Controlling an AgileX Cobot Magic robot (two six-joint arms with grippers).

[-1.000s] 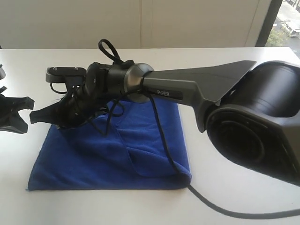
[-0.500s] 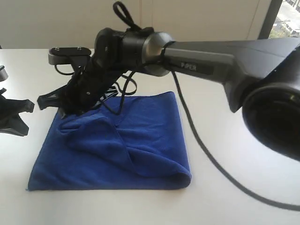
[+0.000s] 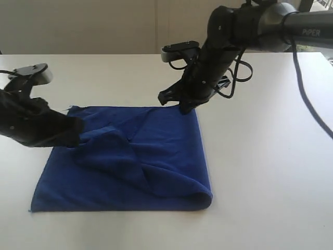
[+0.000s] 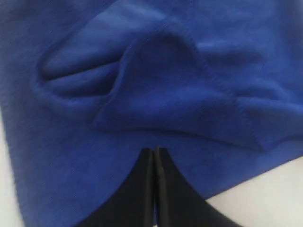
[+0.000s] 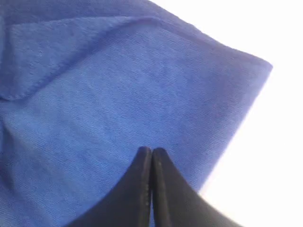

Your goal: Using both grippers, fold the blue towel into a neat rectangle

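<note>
The blue towel point(image 3: 156, 151) lies on the white table point(image 3: 260, 172), roughly folded, with a rumpled flap across its middle and a rounded fold at the near right. My left gripper point(image 3: 78, 133) is shut and is moving well above the towel's far left part; in the left wrist view its tips point(image 4: 154, 150) sit above the towel point(image 4: 165, 85) just short of a puckered hem. My right gripper point(image 3: 184, 108) is shut at the far right corner; its tips point(image 5: 151, 150) hover over flat towel point(image 5: 118, 85) near the edge. No cloth shows between either pair of jaws.
The right arm point(image 3: 260, 23) reaches in from the upper right, its black cable point(image 3: 312, 112) trailing down the right side. A pale wall point(image 3: 104, 26) stands behind the table's far edge.
The right arm has swung off the towel's far left, away from the camera, to the far right corner. The left gripper has come in from the left edge over the towel.
</note>
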